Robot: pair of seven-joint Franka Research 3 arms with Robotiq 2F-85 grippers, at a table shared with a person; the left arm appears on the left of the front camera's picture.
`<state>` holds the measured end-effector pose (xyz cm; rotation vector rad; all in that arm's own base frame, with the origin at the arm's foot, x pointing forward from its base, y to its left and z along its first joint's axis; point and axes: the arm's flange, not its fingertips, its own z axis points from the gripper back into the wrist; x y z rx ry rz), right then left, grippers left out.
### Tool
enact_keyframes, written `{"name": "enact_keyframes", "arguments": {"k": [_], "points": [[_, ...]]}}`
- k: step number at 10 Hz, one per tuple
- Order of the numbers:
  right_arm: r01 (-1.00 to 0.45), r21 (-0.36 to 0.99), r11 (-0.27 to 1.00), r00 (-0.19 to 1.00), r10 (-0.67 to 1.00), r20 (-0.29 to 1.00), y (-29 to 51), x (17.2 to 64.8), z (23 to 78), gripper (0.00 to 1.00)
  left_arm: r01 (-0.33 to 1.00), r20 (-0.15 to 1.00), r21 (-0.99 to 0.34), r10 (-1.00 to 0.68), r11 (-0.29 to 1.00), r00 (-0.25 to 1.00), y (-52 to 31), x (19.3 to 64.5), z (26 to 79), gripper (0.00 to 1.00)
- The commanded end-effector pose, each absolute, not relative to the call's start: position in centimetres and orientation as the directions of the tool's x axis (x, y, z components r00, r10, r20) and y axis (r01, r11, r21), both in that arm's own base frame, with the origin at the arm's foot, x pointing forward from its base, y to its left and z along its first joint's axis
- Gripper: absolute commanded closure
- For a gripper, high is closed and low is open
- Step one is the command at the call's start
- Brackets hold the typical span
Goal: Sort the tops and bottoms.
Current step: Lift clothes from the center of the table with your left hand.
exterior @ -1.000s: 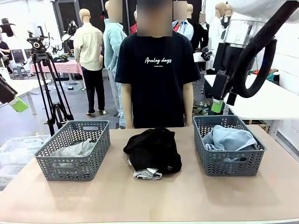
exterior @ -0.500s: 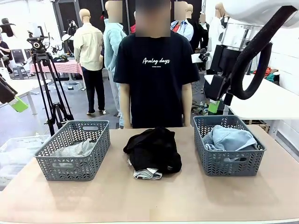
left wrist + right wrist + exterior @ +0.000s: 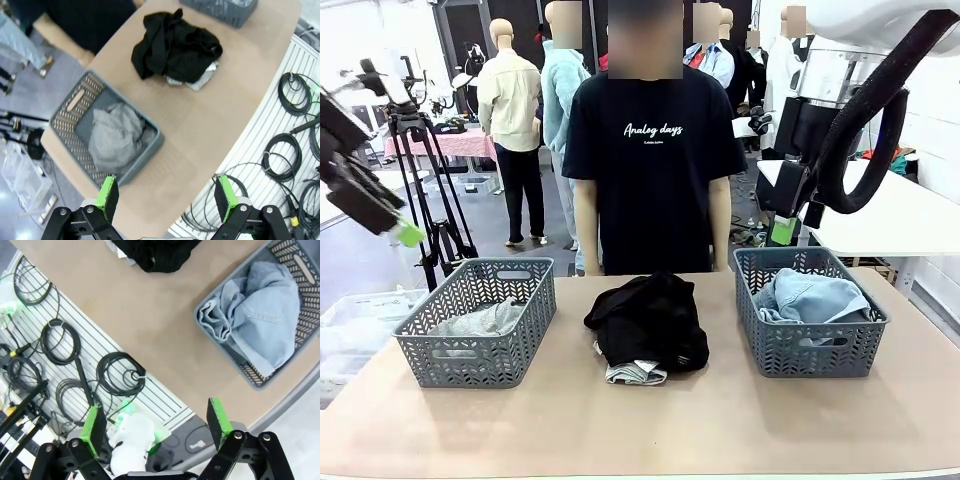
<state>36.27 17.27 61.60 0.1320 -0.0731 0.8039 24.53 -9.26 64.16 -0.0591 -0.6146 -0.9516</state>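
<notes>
Grey garment (image 3: 480, 320) lies bunched in the left basket (image 3: 470, 365) near the desk's (image 3: 670, 425) left edge. The left gripper (image 3: 166, 186) hangs high at that side, its fingers spread apart and gripping nothing. At the desk's middle, toward the far edge, a black heap (image 3: 650, 318) rests on a pale grey piece (image 3: 635, 373), just in front of the person (image 3: 655, 170). Near the right edge, light blue denim (image 3: 815, 297) fills the right basket (image 3: 810, 352). The right gripper (image 3: 155, 409) hovers high above that side, jaws wide and empty.
</notes>
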Motion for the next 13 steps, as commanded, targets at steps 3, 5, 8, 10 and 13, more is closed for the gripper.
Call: {"name": "enact_keyframes", "arguments": {"k": [3, 5, 8, 10, 13], "points": [[-0.721, 0.088, 0.687, 0.693, 0.714, 0.105, 17.0, 36.0, 61.6, 0.00, 0.861, 0.564, 0.173, -0.765, 0.478, 0.311, -11.3, 29.8, 57.6, 0.00], [-0.721, 0.088, 0.687, 0.693, 0.714, 0.105, 17.0, 36.0, 61.6, 0.00, 0.834, 0.572, 0.219, -0.759, 0.506, 0.310, -10.9, 29.2, 58.8, 0.00], [-0.721, 0.088, 0.687, 0.693, 0.714, 0.105, 17.0, 36.0, 61.6, 0.00, 0.847, 0.554, 0.182, -0.764, 0.500, 0.332, -11.8, 29.3, 57.4, 0.00], [-0.721, 0.088, 0.687, 0.693, 0.714, 0.105, 17.0, 36.0, 61.6, 0.00, 0.844, 0.556, 0.189, -0.763, 0.502, 0.330, -11.8, 29.5, 57.5, 0.00], [-0.721, 0.088, 0.687, 0.693, 0.714, 0.105, 17.0, 36.0, 61.6, 0.00, 0.932, 0.548, 0.115, -0.804, 0.344, 0.230, -16.1, 37.7, 52.4, 0.00]]}}
